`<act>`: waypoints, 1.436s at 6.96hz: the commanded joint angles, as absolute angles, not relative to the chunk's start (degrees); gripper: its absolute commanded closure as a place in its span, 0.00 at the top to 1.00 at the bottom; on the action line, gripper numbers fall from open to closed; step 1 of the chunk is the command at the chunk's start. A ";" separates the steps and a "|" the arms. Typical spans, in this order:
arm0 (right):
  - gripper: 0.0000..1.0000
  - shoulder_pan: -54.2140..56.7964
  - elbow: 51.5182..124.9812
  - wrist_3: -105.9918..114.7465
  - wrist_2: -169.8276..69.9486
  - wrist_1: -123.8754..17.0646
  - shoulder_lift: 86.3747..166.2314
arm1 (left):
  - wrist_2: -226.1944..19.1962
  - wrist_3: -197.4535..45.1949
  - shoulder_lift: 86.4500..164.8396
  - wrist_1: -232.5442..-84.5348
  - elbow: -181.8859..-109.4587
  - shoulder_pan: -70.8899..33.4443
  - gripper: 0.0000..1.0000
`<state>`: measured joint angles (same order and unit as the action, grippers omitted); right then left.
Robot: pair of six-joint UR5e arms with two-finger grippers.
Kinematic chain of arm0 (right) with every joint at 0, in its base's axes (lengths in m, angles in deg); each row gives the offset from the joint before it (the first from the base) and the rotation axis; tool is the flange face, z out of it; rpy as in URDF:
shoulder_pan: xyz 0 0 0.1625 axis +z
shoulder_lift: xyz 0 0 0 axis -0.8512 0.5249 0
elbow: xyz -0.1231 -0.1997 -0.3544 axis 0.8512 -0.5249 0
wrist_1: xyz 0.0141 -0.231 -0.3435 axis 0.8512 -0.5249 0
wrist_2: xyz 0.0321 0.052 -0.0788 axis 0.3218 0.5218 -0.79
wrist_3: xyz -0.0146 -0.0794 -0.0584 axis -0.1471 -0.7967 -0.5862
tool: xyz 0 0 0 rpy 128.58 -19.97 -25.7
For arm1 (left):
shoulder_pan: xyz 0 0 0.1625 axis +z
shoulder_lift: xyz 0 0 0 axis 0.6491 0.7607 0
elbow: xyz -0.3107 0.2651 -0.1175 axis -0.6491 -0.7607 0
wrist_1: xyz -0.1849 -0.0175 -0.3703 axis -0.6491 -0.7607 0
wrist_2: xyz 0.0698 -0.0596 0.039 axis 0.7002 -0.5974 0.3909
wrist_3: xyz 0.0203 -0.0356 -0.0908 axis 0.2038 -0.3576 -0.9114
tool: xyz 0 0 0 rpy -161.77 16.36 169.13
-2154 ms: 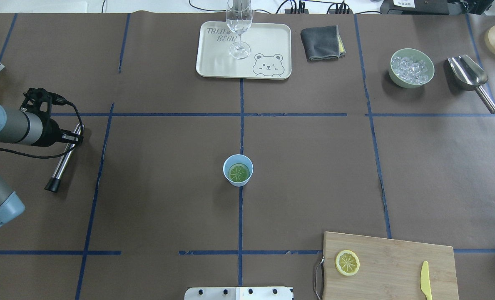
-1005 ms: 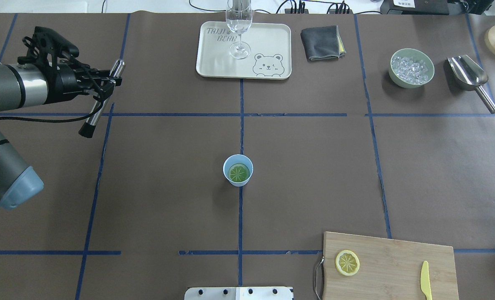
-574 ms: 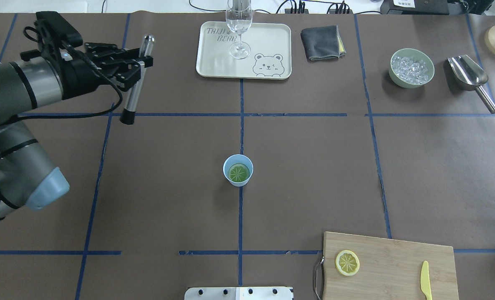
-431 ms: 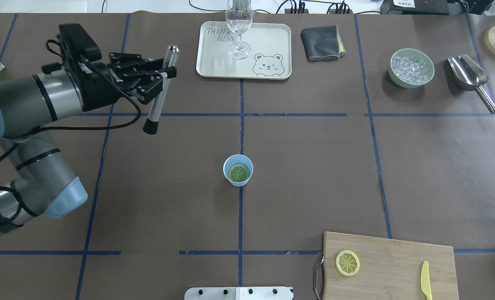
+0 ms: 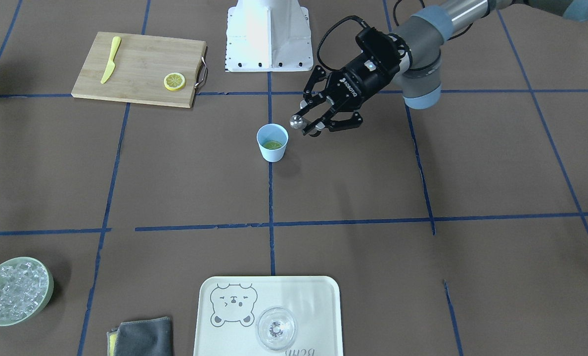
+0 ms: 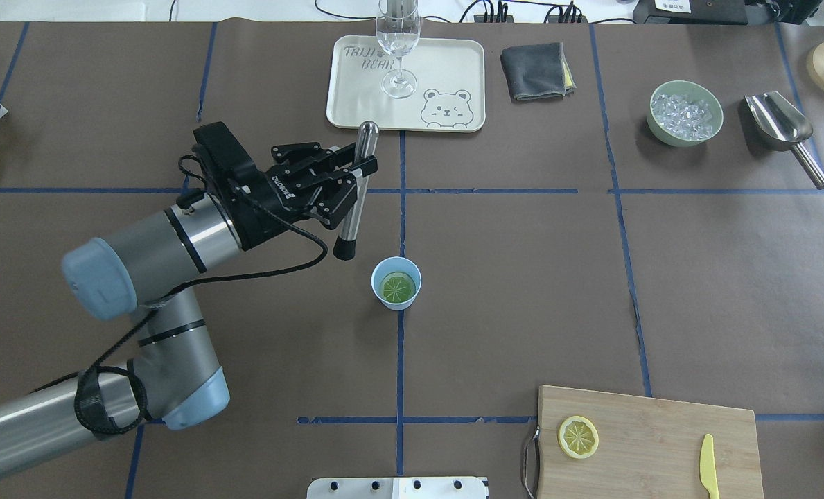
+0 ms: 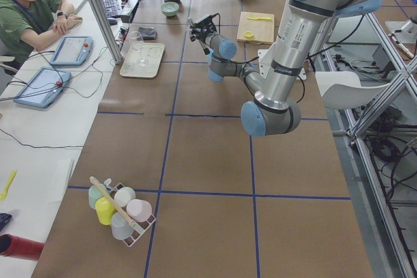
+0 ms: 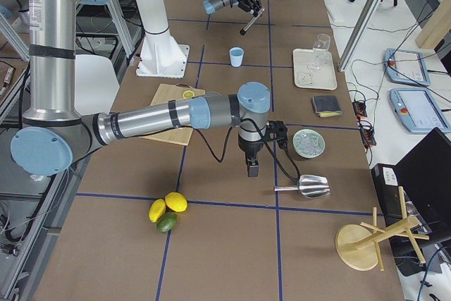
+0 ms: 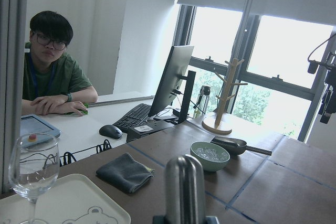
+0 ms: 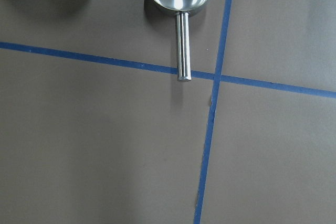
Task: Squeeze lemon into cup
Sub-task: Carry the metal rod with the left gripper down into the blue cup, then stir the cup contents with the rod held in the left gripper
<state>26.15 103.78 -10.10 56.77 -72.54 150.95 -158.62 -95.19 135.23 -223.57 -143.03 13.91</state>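
Note:
The pale-blue cup (image 6: 396,282) stands at the table's centre with one lemon slice (image 6: 398,287) lying flat inside it; the slice also shows in the front view (image 5: 272,145). A second lemon slice (image 6: 578,436) lies on the wooden cutting board (image 6: 661,443). My left gripper (image 6: 360,170) is shut on a steel rod with a black tip (image 6: 351,208), held tilted in the air just left of and behind the cup (image 5: 272,142). My right gripper (image 8: 252,168) points down near the ice bowl; I cannot tell whether it is open or shut.
A white bear tray (image 6: 446,62) with a clear glass (image 6: 398,41) stands at the back. A grey cloth (image 6: 535,71), a green bowl of ice (image 6: 685,113) and a steel scoop (image 6: 782,125) lie at the back right. A yellow knife (image 6: 708,466) is on the board.
My left arm has swung from the far left edge toward the table's centre with the steel rod in its grip, ending close to the cup. Cup and slices have not moved.

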 commanded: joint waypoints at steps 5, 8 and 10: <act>1.00 27.09 103.62 -10.28 56.59 -72.55 151.77 | -146.75 -93.40 140.94 -228.68 -131.45 20.95 0.00; 1.00 27.09 103.54 -10.37 56.59 -72.55 151.86 | -144.81 -91.63 141.03 -228.76 -129.76 23.42 0.00; 1.00 27.09 103.45 -10.37 56.59 -72.55 151.94 | -145.33 -91.63 141.82 -228.50 -133.42 23.34 0.00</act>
